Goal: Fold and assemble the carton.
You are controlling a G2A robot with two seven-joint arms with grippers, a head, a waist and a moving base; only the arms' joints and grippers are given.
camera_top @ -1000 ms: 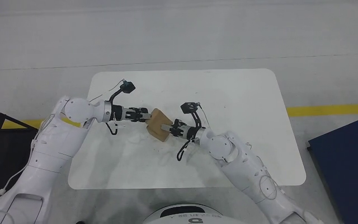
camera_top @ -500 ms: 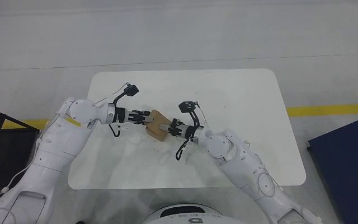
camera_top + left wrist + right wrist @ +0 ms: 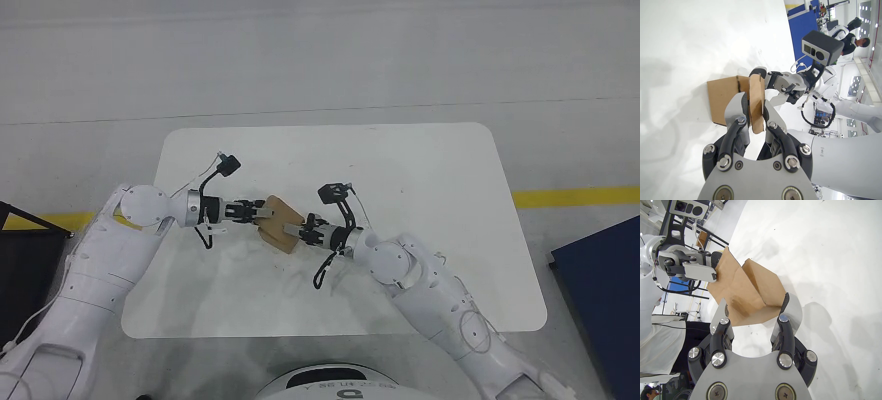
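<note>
1. Carton (image 3: 281, 224) is over the white desk (image 3: 420, 200), which is the biggest thing here. The desk has rounded corners, and the carton is a little left of its centre, between the two arms.
2. The carton is plain brown cardboard, partly folded, with panels meeting at an angle and one flap sticking out toward the left arm. It is tilted and its lower edge is at the desk surface. I can't tell if it actually touches.
3. The left gripper (image 3: 258, 211) is closed on that outer flap. In the left wrist view the flap edge sits pinched between both pads (image 3: 745, 106).
4. The right gripper (image 3: 300, 232) holds the opposite side of the carton with its fingers set wide. In the right wrist view one pad (image 3: 785, 301) presses the far panel's edge and the other finger is tucked behind the near panel.
5. The two grippers face each other, close together, with only the carton between them.
</note>
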